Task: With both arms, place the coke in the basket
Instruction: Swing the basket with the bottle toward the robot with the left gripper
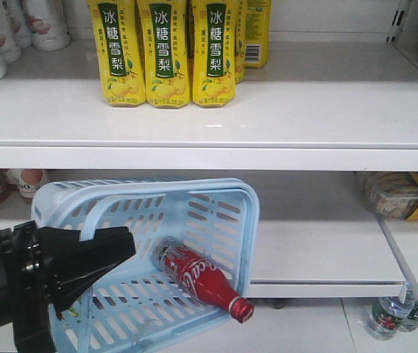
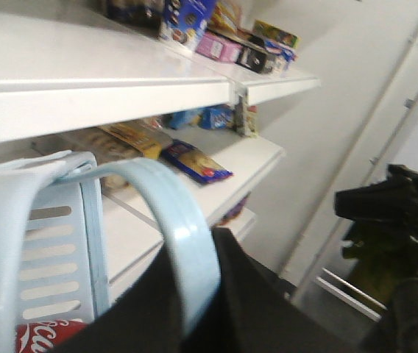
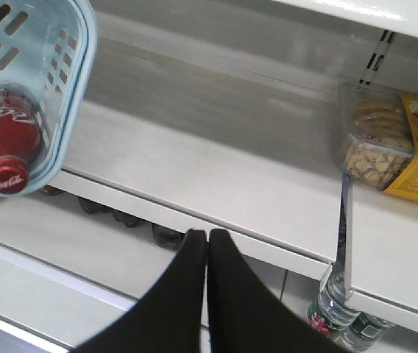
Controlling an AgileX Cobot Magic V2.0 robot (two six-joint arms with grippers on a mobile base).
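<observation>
A: Your left gripper (image 1: 113, 250) is clenched on the basket's handle (image 2: 183, 235); the pale blue loop runs straight into the black jaws in the left wrist view. Your right gripper (image 3: 207, 239) is closed on nothing, tips pressed together, hanging over the lower shelf (image 3: 216, 176).

B: Where's the coke (image 1: 203, 281)?

A: Inside the basket (image 1: 238, 220), lying on its side just right of your left gripper. From the right gripper it sits well off to the left, up by the basket's corner.

B: Risk?

A: The basket looks tipped, and the red cap (image 3: 8, 175) reaches the rim, maybe past it. Tilt further or jolt the handle and, I'd judge, the bottle could roll out. One-handed hold, so any swing may loosen it. Level the basket before you move.
</observation>
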